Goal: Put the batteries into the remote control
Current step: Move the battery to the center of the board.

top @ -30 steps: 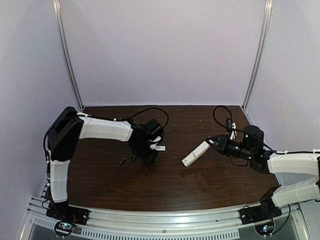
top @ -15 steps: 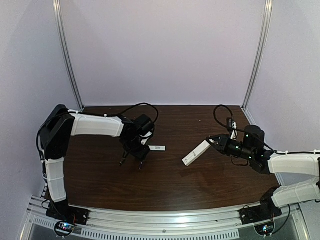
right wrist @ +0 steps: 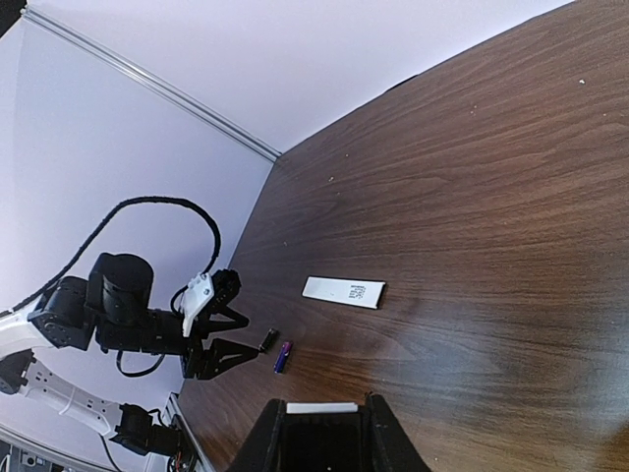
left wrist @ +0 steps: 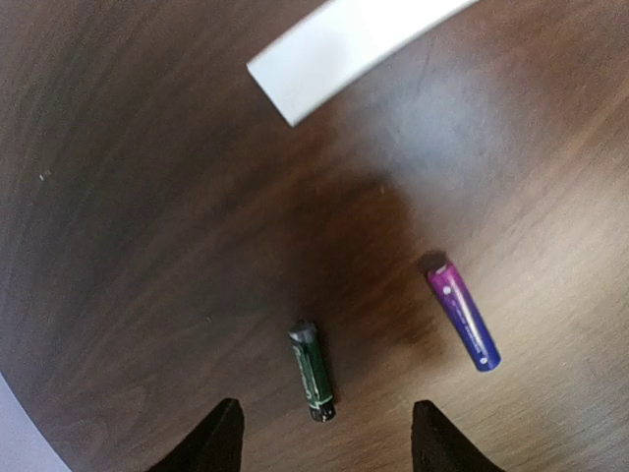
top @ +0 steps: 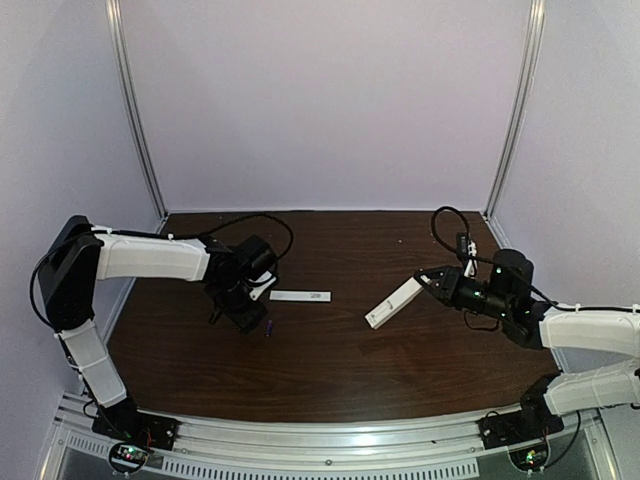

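Scene: a dark wooden table [top: 330, 370] with two robot arms mounted at its near edge.
Left gripper [left wrist: 326, 433]: the fingers are spread wide and hold nothing. It is low over the table, and the green-black battery [left wrist: 312, 370] lies just ahead of the gap between the fingers.
Purple battery [left wrist: 463, 316]: it lies flat beside the green-black battery, near it but not touching, and outside the gap.
Right gripper [top: 430, 285]: it is pinching one end of the white remote control [top: 392, 303], which points toward the table's middle, well apart from both batteries.
White strip [top: 300, 296]: a thin flat piece, probably the battery cover, lying between the batteries and the remote control.
Step in hand (a judgement): picking up the first battery.
Doing it well: move forward until the gap is centred on the middle of the green-black battery. Keep one finger on each side of its length and lower until the tips nearly touch the wood. Close slowly, so the battery neither rolls away nor knocks the purple one.
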You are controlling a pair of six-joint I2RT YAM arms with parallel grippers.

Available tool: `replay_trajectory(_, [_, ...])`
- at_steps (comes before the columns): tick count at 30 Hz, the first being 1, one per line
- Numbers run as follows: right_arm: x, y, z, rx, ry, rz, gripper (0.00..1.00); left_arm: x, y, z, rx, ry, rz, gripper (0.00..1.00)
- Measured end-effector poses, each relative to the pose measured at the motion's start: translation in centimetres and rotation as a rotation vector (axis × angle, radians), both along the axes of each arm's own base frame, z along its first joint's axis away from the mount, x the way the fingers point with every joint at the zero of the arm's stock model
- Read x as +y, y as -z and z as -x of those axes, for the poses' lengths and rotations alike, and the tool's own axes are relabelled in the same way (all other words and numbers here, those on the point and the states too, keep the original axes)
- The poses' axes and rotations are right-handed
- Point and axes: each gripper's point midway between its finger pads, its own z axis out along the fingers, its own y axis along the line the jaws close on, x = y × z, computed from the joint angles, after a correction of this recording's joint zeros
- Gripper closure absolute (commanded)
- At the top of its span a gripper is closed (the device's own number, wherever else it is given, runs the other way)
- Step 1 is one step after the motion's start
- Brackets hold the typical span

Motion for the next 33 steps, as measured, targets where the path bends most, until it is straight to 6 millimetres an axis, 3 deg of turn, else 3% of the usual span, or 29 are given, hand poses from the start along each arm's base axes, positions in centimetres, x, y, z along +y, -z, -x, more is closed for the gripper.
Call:
replay_trajectory(5, [0.0, 0.0, 0.0, 0.000, 0.000, 0.000, 1.00, 1.2, 1.8, 1.8, 0.049, 0.012, -0.049, 0.40])
replay_trajectory(21, [-0.1, 0.0, 0.0, 0.002, 0.002, 0.000, 1.00, 0.5, 3.1, 2.1, 0.025, 0.046, -0.103, 0.34])
replay_trajectory(33, [-0.2, 0.3, 0.0, 0.010, 0.005, 0.005, 1.00, -1.9, 2.9, 1.0, -0.007, 0.081, -0.097, 0.27])
